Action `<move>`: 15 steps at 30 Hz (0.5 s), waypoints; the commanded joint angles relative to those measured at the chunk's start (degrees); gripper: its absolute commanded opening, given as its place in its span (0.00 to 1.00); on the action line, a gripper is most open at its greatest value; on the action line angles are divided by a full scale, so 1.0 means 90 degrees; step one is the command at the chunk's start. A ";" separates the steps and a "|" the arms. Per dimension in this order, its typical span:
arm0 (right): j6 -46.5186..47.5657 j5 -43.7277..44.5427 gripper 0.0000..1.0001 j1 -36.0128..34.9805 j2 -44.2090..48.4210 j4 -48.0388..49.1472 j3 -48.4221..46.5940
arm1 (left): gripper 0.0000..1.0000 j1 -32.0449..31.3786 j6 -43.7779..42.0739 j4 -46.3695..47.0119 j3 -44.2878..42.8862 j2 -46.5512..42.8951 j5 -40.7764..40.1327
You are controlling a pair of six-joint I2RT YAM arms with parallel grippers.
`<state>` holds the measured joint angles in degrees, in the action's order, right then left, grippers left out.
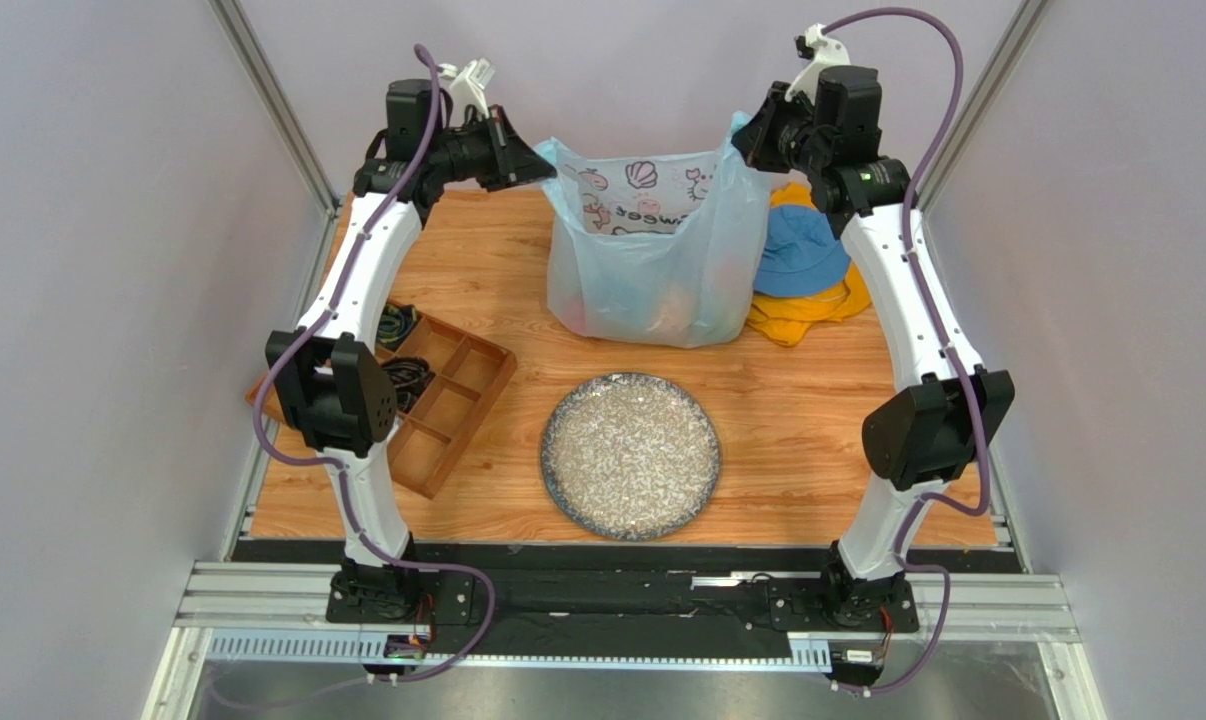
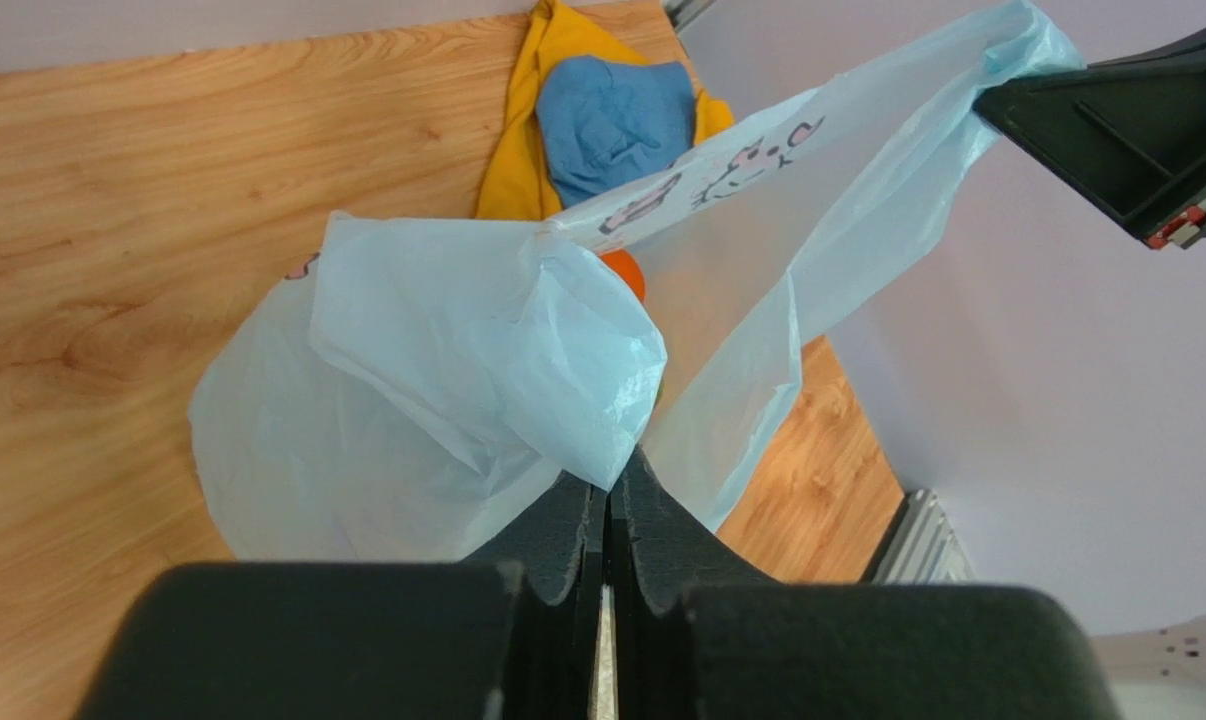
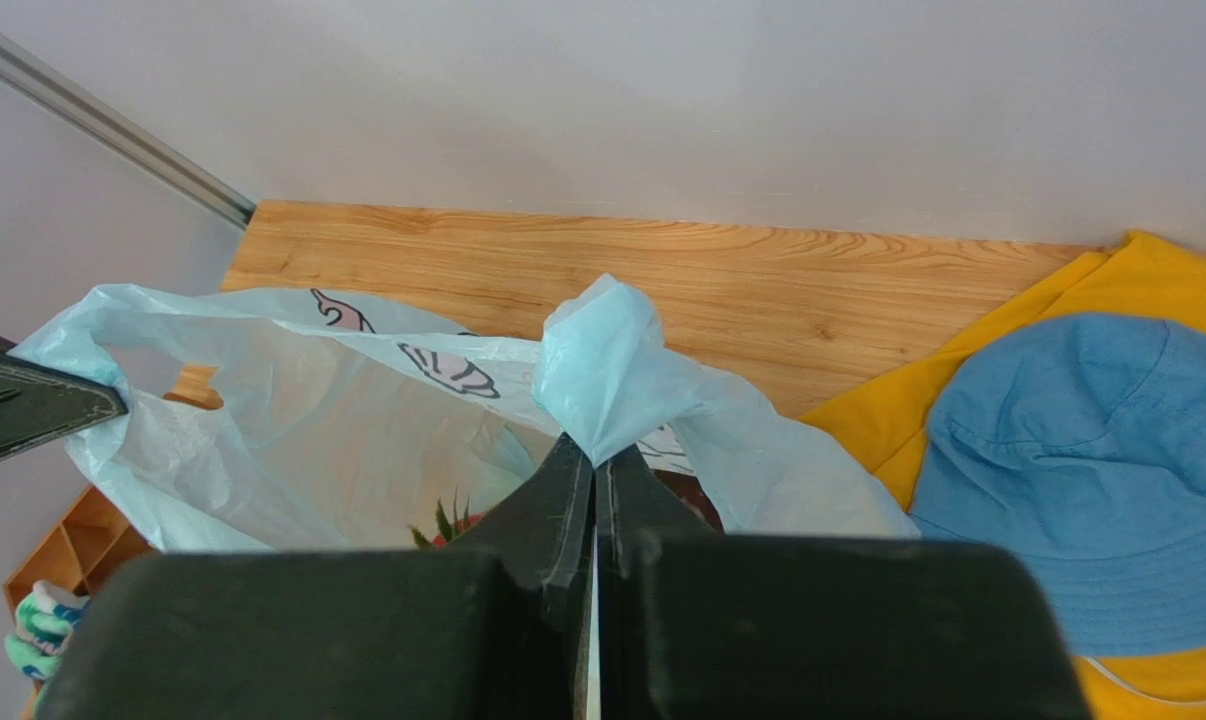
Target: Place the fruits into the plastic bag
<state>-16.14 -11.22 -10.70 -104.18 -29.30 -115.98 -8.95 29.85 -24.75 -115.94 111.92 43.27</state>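
Observation:
The light blue plastic bag (image 1: 654,248) hangs stretched between my two grippers at the back of the table. My left gripper (image 1: 542,162) is shut on the bag's left handle loop (image 2: 564,375). My right gripper (image 1: 747,143) is shut on the right handle loop (image 3: 609,368). Fruits sit inside the bag: an orange (image 2: 624,273) shows in the left wrist view, and the pineapple's green leaves (image 3: 441,522) and a dark maroon fruit (image 3: 684,488) show in the right wrist view. Faint fruit shapes show through the bag's bottom (image 1: 669,312). The other fruits are hidden by the plastic.
A speckled grey round plate (image 1: 632,455) lies bare at the table's middle front. A blue hat (image 1: 799,248) on a yellow cloth (image 1: 805,315) lies right of the bag. A wooden divided tray (image 1: 444,398) with cables sits at the left.

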 commanded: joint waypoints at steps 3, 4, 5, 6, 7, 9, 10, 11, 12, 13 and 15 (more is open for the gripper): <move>-0.0111 -0.0334 0.23 0.0007 0.0257 0.0384 0.0133 | 0.47 -0.0011 -0.0679 0.0416 0.0108 -0.0423 0.0066; -0.0072 -0.0364 0.39 0.0017 0.0344 0.0384 0.0220 | 0.57 -0.0011 -0.0757 0.0513 0.0205 -0.0559 0.0027; -0.0081 -0.0384 0.48 0.0007 0.0394 0.0413 0.0269 | 0.70 -0.0021 -0.0796 0.0582 0.0264 -0.0638 0.0007; -0.0072 -0.0422 0.54 0.0007 0.0452 0.0433 0.0309 | 0.79 -0.0021 -0.0835 0.0708 0.0333 -0.0716 -0.0032; -0.0062 -0.0433 0.65 0.0007 0.0549 0.0424 0.0357 | 0.81 -0.0021 -0.0923 0.0758 0.0507 -0.0910 -0.0167; -0.0023 -0.0471 0.72 0.0007 0.0677 0.0424 0.0523 | 0.90 -0.0011 -0.1021 0.0952 0.0733 -0.1145 -0.0392; -0.0013 -0.0501 0.76 0.0007 0.0726 0.0423 0.0572 | 0.91 -0.0011 -0.1060 0.1031 0.0985 -0.1378 -0.0606; 0.0016 -0.0511 0.77 0.0017 0.0871 0.0433 0.0708 | 0.93 -0.0002 -0.1070 0.1128 0.1113 -0.1497 -0.0676; 0.0026 -0.0530 0.78 0.0017 0.0931 0.0433 0.0777 | 0.93 0.0008 -0.1031 0.1294 0.1221 -0.1604 -0.0734; 0.0036 -0.0530 0.80 0.0017 0.1028 0.0453 0.0845 | 0.94 0.0018 -0.1012 0.1353 0.1377 -0.1770 -0.0841; 0.0007 -0.0608 0.80 0.0027 0.1291 0.0521 0.1127 | 0.94 0.0057 -0.0973 0.1422 0.1475 -0.1907 -0.0949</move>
<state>-16.51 -14.83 -10.70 -98.85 -28.01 -108.20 -8.95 22.59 -18.46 -103.70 100.82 37.82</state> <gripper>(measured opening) 0.797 0.938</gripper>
